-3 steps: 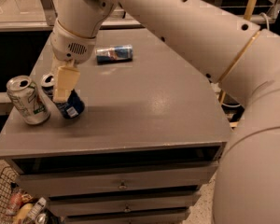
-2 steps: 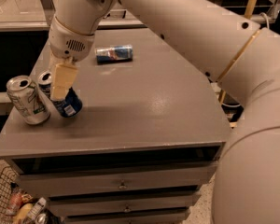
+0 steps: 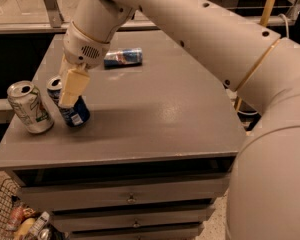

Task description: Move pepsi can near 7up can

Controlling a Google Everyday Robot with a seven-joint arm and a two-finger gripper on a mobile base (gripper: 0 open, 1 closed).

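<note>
The pepsi can [image 3: 76,113], dark blue with a silver top, stands tilted on the grey table [image 3: 155,114] near its left front. My gripper [image 3: 66,100] comes down from above and is shut on the pepsi can; one cream finger [image 3: 72,86] crosses its front. The 7up can [image 3: 30,108], silvery-white with green marks, stands just left of it, a small gap apart, upright.
A slim blue-and-silver can [image 3: 122,57] lies on its side at the back of the table. My large white arm [image 3: 230,49] spans the right side. Drawers [image 3: 132,199] sit under the tabletop. A wire basket [image 3: 15,219] with items is at the bottom left.
My gripper and the pepsi can have barely moved. The 7up can and the slim can have not moved.
</note>
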